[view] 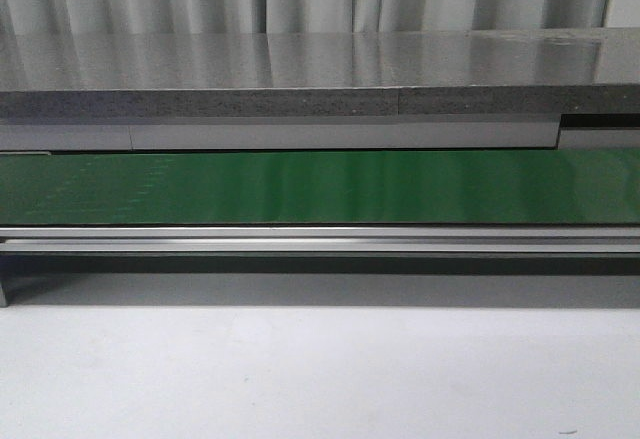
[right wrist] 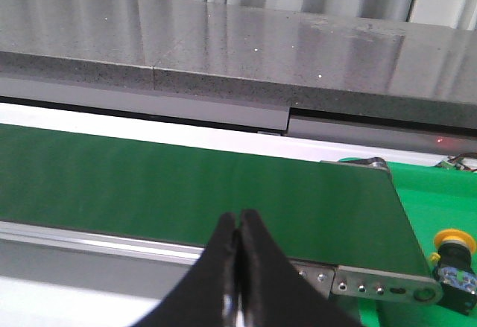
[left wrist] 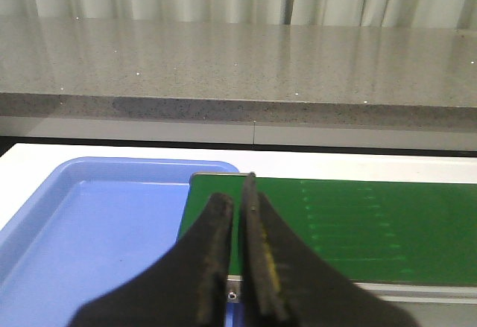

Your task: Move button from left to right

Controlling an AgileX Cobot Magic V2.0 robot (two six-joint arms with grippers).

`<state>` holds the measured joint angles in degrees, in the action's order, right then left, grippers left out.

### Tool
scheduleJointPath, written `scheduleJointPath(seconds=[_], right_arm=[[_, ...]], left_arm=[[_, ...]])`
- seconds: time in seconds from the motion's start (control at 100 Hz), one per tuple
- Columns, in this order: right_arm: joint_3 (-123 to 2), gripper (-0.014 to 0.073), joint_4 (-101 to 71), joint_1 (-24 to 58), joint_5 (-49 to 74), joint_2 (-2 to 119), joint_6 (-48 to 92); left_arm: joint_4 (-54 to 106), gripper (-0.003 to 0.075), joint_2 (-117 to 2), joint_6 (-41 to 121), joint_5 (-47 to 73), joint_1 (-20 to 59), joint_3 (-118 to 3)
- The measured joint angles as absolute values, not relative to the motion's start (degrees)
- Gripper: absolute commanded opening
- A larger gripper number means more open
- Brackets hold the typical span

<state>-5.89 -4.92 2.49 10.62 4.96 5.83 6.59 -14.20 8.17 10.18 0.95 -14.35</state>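
- Front view: only the green conveyor belt [view: 320, 187], grey stone counter [view: 300, 69] behind it & white table [view: 320, 369] in front; no arms, no button visible there.
- Right wrist view alone shows the button [right wrist: 455, 256]: yellow head, black body, sitting on a bright green surface [right wrist: 436, 200] just past the belt's end plate [right wrist: 380, 286], partly cut by the frame edge.
- Left wrist view alone shows a blue tray [left wrist: 89, 230] touching the belt's other end.
- Left gripper [left wrist: 240, 197]: 2 fingers nearly together, thin slit between, holding nothing, above the tray/belt junction.
- Right gripper [right wrist: 238, 219]: tips pressed together, holding nothing, above the belt's near rail, apart from the button.
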Motion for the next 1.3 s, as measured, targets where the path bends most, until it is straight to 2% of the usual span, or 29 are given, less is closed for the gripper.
scheduleJointPath(seconds=[0.36, 1.3], right_arm=[[1.2, -0.0067, -4.9, 2.5, 8.0, -0.4, 5.4], [1.7, -0.0067, -4.9, 2.6, 4.7, -0.4, 4.9]], left_arm=[[6.6, 0.0005, -14.2, 8.2, 10.2, 0.9, -14.4], [6.6, 0.0005, -14.2, 8.2, 10.2, 0.9, -14.4]])
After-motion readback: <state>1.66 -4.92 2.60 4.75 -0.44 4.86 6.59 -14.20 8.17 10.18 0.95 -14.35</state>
